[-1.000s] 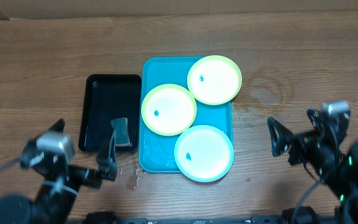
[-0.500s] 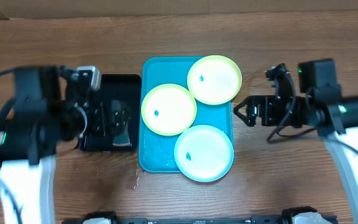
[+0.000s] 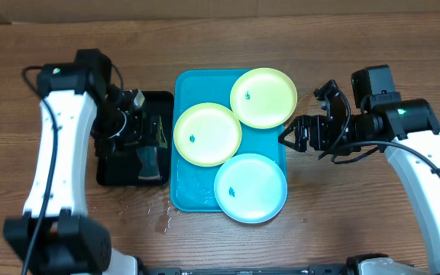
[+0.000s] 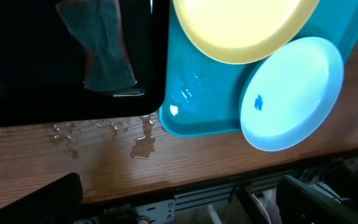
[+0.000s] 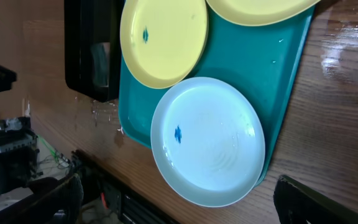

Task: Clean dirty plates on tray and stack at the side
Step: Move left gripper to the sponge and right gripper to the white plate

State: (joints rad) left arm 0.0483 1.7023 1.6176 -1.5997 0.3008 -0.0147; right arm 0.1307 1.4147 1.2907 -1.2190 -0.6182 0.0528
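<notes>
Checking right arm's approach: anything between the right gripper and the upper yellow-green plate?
Nothing visible. The right gripper hangs open right of the tray; only bare table lies between it and the upper yellow-green plate.

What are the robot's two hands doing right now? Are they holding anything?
Left gripper: open, holding nothing.
Right gripper: open, holding nothing.

The tray (image 3: 183, 191) carries three plates: the back plate (image 3: 263, 97) at right, the middle plate (image 3: 207, 134) at left, the front plate (image 3: 250, 187) over the front rim. Just left lies a smaller tray (image 3: 117, 172) with a cloth (image 3: 150, 160) inside.
</notes>
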